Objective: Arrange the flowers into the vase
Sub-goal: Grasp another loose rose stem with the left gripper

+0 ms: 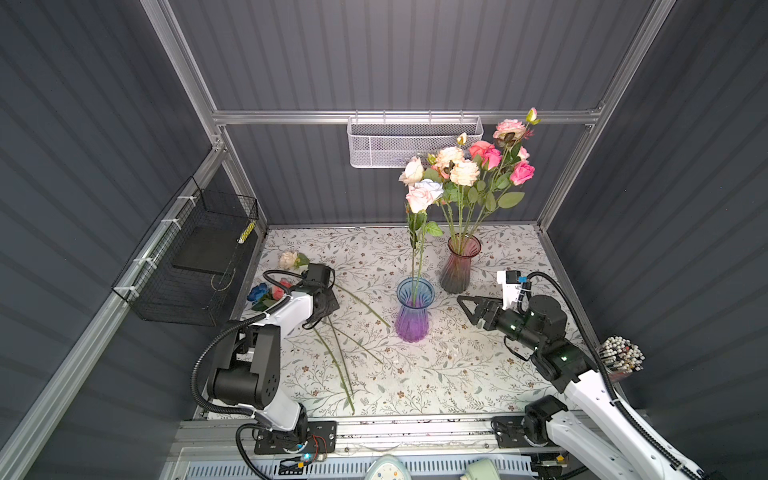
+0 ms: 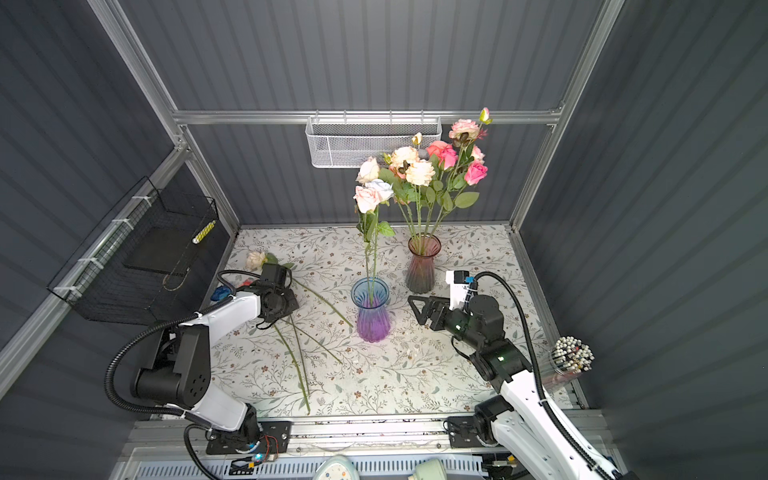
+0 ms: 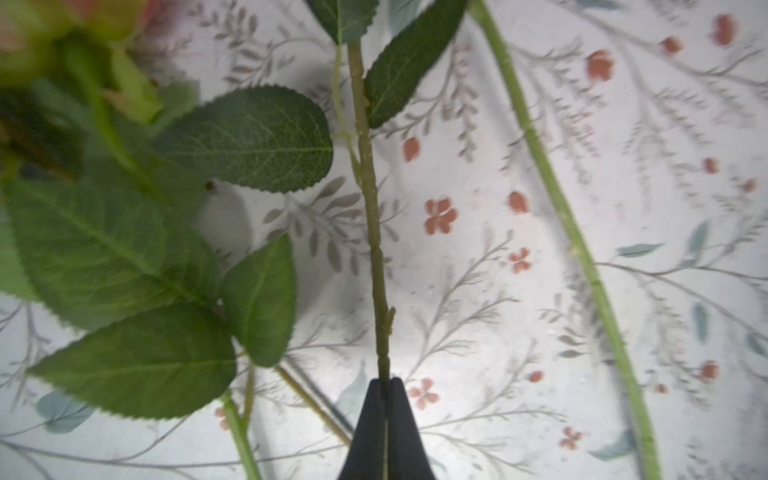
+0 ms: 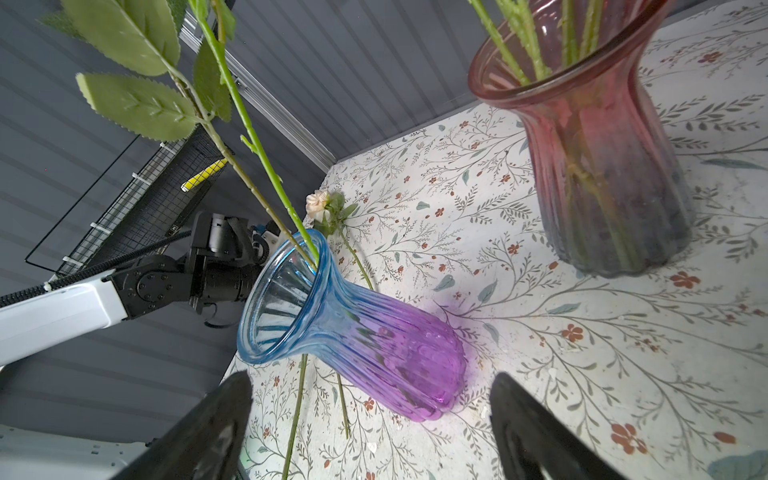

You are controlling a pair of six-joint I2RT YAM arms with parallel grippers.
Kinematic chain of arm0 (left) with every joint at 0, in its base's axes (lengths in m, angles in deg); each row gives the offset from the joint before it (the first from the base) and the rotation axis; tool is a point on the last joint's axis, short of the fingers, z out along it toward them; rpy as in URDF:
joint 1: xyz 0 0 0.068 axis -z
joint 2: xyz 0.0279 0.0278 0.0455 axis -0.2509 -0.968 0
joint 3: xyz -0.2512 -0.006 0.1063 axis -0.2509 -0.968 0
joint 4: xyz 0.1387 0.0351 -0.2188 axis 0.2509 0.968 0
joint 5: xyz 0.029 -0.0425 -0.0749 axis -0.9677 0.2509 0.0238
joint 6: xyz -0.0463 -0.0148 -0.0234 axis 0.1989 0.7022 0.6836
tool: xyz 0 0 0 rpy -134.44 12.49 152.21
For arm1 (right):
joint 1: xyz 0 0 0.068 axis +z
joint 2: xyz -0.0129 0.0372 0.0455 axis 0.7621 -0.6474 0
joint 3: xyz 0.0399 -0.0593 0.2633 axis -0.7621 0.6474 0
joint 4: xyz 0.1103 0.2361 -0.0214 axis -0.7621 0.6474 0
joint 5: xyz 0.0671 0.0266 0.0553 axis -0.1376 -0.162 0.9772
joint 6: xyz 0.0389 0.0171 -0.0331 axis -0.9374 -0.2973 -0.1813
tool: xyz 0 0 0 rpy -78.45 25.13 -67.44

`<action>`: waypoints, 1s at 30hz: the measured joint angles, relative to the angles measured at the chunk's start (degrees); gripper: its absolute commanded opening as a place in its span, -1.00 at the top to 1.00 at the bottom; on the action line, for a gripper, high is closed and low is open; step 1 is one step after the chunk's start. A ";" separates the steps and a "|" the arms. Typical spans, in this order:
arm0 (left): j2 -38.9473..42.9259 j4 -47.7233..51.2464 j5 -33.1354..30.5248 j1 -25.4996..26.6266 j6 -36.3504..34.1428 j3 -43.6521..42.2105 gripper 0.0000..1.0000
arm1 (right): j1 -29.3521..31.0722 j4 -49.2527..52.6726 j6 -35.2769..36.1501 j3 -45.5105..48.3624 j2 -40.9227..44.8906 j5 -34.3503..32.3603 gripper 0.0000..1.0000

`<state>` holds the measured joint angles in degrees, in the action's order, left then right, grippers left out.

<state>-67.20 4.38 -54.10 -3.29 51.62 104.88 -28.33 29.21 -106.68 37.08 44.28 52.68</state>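
Observation:
A blue-to-purple glass vase [image 1: 413, 309] [image 4: 353, 332] stands mid-table with two pale pink roses [image 1: 422, 195] upright in it. Behind it, a red vase [image 1: 461, 266] [image 4: 602, 166] holds a bunch of pink, coral and cream flowers [image 1: 478, 166]. Loose flowers lie on the left of the table: a cream rose [image 1: 289, 259], a blue rose [image 1: 258, 292] and long bare stems [image 1: 340, 365]. My left gripper [image 3: 385, 386] points down over them and is shut on one green stem [image 3: 372, 232]; that stem's head is out of view. My right gripper [image 1: 467, 311] [image 4: 370, 386] is open and empty, right of the blue vase.
A white mesh basket [image 1: 415, 141] hangs on the back rail. A black wire basket [image 1: 195, 257] is fixed to the left wall. A holder of white-tipped sticks [image 1: 621, 357] stands at the table's right edge. Dark panels wall in three sides.

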 measured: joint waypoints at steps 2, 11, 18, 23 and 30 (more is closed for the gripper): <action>0.20 -0.17 2.05 0.00 0.04 2.10 1.00 | 0.00 0.02 0.00 0.00 -0.07 0.00 -0.81; 6.75 1.20 6.71 0.00 -0.02 6.36 0.66 | 0.00 0.20 0.20 0.00 0.55 -0.07 -0.81; 4.09 2.56 4.44 0.00 0.31 6.86 0.39 | 0.00 0.15 0.20 0.00 -0.02 0.00 -0.81; -3.48 1.51 3.15 0.00 0.26 6.86 0.25 | 0.00 0.24 0.24 0.00 0.00 -0.04 -0.81; -11.10 -3.56 3.23 -0.09 0.74 9.68 0.14 | 0.00 0.46 0.46 0.00 0.44 -0.31 -0.81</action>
<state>-78.30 0.82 -50.87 -3.37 52.37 114.56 -28.33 29.67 -106.22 37.08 44.72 52.37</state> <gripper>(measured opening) 0.428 0.905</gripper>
